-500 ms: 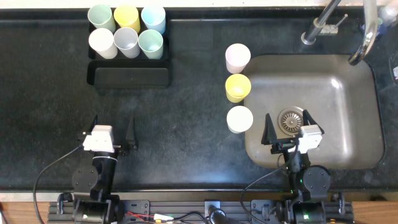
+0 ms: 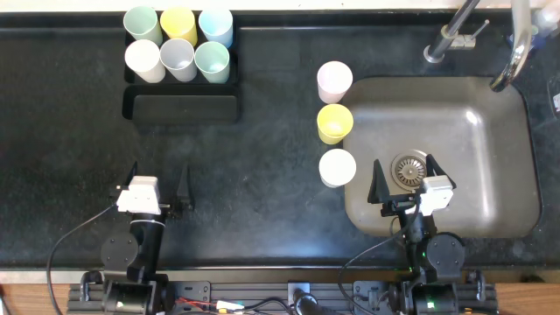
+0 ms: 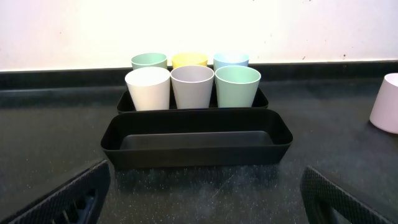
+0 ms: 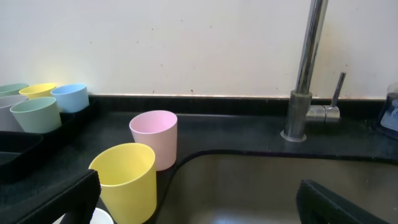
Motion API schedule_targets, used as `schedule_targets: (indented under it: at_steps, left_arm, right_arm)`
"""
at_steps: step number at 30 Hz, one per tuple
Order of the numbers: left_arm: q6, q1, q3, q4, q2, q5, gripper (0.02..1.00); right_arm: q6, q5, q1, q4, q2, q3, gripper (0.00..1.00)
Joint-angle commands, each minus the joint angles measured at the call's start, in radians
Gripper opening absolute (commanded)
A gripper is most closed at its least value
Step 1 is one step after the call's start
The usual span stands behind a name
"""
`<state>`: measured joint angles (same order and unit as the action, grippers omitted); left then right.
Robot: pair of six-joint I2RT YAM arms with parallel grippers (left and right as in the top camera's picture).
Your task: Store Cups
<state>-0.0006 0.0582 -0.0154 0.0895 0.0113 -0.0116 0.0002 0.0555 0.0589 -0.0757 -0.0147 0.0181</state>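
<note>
Left gripper and right gripper both gape empty; the right should pinch the wall of the white plastic cup at the steel sink's left rim without nudging the yellow plastic cup.

Black countertop, steel sink, faucet, drain

The pink cup is cut by the left wrist view's edge; the back three cups sit half hidden behind the front row — little but rims visible; in the right wrist view the white cup is a mere sliver at the edge — the tap runs out of frame.
</note>
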Motion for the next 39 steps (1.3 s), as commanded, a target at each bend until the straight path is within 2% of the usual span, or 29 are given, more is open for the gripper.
schedule_targets:
  at_steps: [1, 12, 14, 15, 19, 20, 22, 26, 30, 33, 35, 39]
  left_arm:
    - [-0.001, -0.008, 0.007, -0.005, -0.008, -0.002, 0.998]
    - [-0.002, -0.008, 0.001, 0.008, -0.003, -0.006, 0.998]
    - [-0.057, -0.008, -0.040, 0.058, 0.028, -0.042, 0.998]
    - [-0.135, -0.008, -0.085, 0.099, 0.072, -0.060, 0.998]
    - [-0.389, -0.008, -0.336, 0.292, 0.315, -0.167, 0.998]
    - [-0.459, -0.008, -0.501, 0.387, 0.478, -0.202, 0.998]
    - [-0.508, -0.007, -0.710, 0.510, 0.679, -0.243, 0.998]
    - [-0.510, 0.012, -1.148, 0.723, 1.052, -0.302, 0.998]
    - [-0.498, 0.122, -1.556, 0.868, 1.377, -0.254, 0.998]
    - [-0.498, 0.294, -1.880, 0.975, 1.645, -0.104, 0.998]
    - [-0.499, 0.394, -2.058, 1.007, 1.809, -0.043, 0.998]
    - [-0.519, 0.550, -2.425, 1.065, 2.170, -0.029, 0.998]
  right_arm:
    - [0.004, 0.006, -0.001, 0.005, 0.011, -0.013, 0.996]
    - [0.004, 0.006, -0.001, 0.005, 0.011, -0.013, 0.996]
    - [0.004, 0.006, -0.001, 0.005, 0.011, -0.013, 0.998]
    - [0.004, 0.006, -0.001, 0.005, 0.011, -0.013, 0.996]
    - [0.004, 0.006, -0.001, 0.005, 0.011, -0.013, 0.998]
    - [0.004, 0.006, -0.001, 0.005, 0.011, -0.013, 0.998]
    - [0.004, 0.006, -0.001, 0.005, 0.011, -0.013, 0.998]
    - [0.004, 0.006, -0.001, 0.005, 0.011, -0.013, 0.998]
    - [0.004, 0.006, -0.001, 0.005, 0.011, -0.013, 0.998]
    - [0.004, 0.006, -0.001, 0.005, 0.011, -0.013, 0.998]
    - [0.004, 0.006, -0.001, 0.005, 0.011, -0.013, 0.998]
    - [0.004, 0.006, -0.001, 0.005, 0.011, -0.013, 0.998]
